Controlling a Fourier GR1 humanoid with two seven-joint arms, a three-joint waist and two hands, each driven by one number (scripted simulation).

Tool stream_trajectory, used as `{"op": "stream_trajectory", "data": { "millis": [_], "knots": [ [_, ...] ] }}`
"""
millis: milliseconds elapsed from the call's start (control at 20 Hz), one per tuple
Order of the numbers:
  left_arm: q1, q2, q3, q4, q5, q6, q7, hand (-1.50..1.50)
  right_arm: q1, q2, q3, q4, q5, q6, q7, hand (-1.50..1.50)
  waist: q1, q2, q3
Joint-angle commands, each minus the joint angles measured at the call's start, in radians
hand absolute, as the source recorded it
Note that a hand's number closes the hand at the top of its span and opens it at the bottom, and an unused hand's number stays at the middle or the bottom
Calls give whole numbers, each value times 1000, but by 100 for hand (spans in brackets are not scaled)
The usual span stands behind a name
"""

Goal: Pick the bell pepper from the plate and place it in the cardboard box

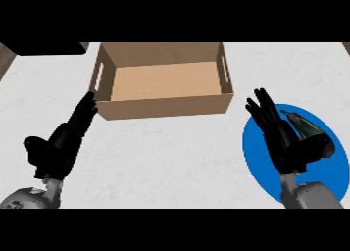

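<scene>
Two hands (58,147) (279,137), one pepper (306,125), one box (163,109)

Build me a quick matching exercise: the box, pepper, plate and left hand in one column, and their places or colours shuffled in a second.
Column one:
1. cardboard box
2. bell pepper
3. plate
4. left hand

Column two:
A. blue, at the view's right
B. on the plate, beside the thumb of the right hand
C. open-topped, at top centre
D. at the view's left, fingers straight, tips near the box's corner

Pairs: 1-C, 2-B, 3-A, 4-D
</scene>
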Motion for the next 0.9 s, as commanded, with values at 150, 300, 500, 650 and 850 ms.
{"op": "stream_trajectory", "data": {
  "millis": [150, 300, 500, 650, 850],
  "knots": [
    [30, 68, 18, 29, -91, 36, -8, 0, -173, -24, 35, -164, -163, 354, -103, -150, 30, -33, -40],
    [51, 80, 35, 57, -92, 46, -5, 0, -265, -303, -22, -144, 177, 321, -158, -150, 4, -57, -63],
    [96, 18, 8, 102, -174, 99, -83, 0, -172, -193, -145, 89, -135, 573, -402, -150, -4, -20, -44],
    [67, 38, 28, 34, -159, 97, 12, 0, -218, -233, -205, 288, -159, 748, -548, -150, 12, -17, -42],
    [97, 66, 79, 101, -119, 29, -81, 0, -298, -373, -201, 314, 43, 813, -652, -150, 16, -15, -44]
  ]
}}
